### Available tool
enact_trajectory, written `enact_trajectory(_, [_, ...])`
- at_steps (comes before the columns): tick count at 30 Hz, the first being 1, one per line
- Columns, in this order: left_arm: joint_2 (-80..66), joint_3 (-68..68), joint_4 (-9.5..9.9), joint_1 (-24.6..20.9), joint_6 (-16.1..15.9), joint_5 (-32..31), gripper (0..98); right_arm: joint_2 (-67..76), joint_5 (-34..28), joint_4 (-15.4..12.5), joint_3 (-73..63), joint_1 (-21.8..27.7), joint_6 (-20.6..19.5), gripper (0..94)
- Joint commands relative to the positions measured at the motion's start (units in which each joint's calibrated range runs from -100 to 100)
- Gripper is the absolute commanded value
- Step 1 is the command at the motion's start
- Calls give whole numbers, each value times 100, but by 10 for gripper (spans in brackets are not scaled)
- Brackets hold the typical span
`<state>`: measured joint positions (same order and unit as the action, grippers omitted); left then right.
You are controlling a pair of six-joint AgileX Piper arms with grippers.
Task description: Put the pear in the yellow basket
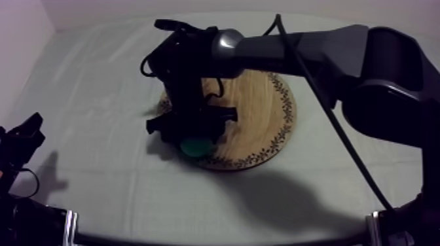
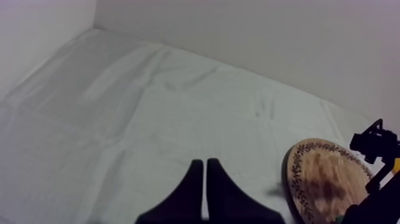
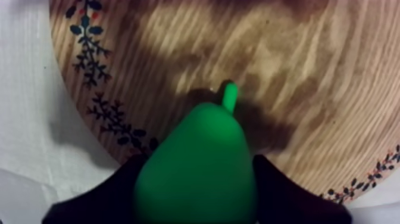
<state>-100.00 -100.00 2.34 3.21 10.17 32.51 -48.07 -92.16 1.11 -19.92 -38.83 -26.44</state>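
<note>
The green pear lies at the near-left rim of the round wooden board. My right arm reaches in from the upper right, and my right gripper points down over the pear. In the right wrist view the pear sits stem-forward on the board, and my right gripper is closing on the pear, a black finger at each side. My left gripper rests low at the table's left. Its fingers lie together as a narrow wedge, shut on nothing.
Grey-white cloth covers the table, and it is bare to the left of the board and in front of it. In the left wrist view the board lies at the lower right, with part of the right arm over its far side. Walls close off the back.
</note>
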Motion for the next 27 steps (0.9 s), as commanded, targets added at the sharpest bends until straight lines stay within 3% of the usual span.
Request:
enact_trajectory(1, [0,0,-2,2,1,-1,1,15,-16,3,-7,5,-5,340])
enact_trajectory(11, [0,0,-2,2,1,-1,1,911,56,289,330,155,186,338])
enact_trajectory(27, [0,0,-2,2,1,-1,1,3225,201,1327,1296,1544,1453,387])
